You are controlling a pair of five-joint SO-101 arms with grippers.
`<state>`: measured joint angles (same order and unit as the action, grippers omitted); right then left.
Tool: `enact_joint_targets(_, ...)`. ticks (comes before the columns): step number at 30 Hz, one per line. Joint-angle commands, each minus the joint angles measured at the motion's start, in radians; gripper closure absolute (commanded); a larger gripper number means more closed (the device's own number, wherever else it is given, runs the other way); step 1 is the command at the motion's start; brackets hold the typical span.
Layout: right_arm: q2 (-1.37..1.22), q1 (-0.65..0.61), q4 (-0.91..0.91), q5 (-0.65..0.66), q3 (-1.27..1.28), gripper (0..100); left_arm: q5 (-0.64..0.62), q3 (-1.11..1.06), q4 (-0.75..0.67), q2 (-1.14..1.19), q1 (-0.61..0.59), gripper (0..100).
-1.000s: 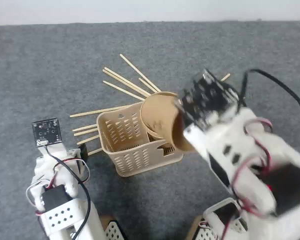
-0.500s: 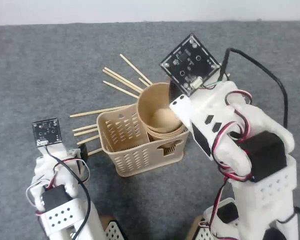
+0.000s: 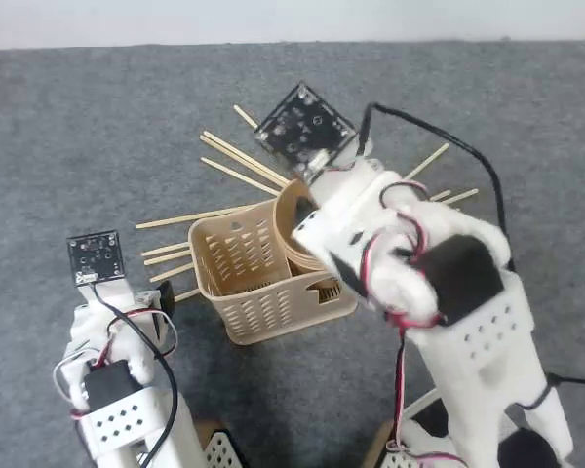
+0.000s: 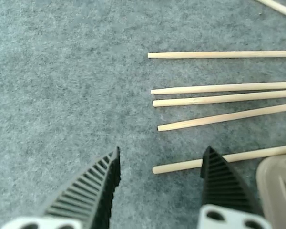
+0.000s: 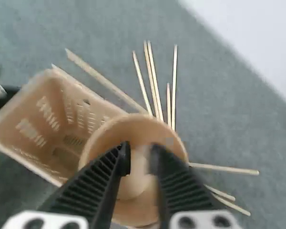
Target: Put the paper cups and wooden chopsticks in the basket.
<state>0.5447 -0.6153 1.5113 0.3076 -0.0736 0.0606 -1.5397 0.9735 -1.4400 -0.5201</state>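
Right gripper point(image 5: 140, 160): fingers almost closed, at paper cup point(image 5: 133, 188) mouth; cup stands inside basket point(image 5: 33, 114). Left gripper point(image 4: 163, 155): fingers wide apart, empty. The nearest wooden chopstick point(image 4: 181, 165) has its end between them, long axis along the finger-to-finger line.

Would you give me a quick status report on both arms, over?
Left gripper open, by loose chopsticks on carpet. Right gripper almost shut at cup mouth, cup in basket. Nothing in the way.

The basket point(image 3: 242, 283) stands mid-worktop point(image 3: 88, 127), with the paper cups point(image 3: 285, 226) nested in its right end. The chopsticks point(image 3: 236, 159) lie on the worktop behind and left of the basket; a few lie to its right.
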Motion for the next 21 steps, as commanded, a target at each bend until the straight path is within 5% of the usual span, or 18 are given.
enact_joint_targets(1, 0.002, 0.068, -0.012, 0.029, 0.015, 99.8, -0.005, 0.010, -0.023, -0.011, 0.006, 74)
enact_joint_targets(7, 0.001, 0.162, -0.076, 0.032, 0.115, 99.2, -0.005, 0.008, -0.023, -0.011, 0.006, 74)
enact_joint_targets(21, 0.005, 0.162, -0.170, 0.032, 0.144, 99.2, -0.003, 0.008, -0.023, -0.011, 0.006, 74)
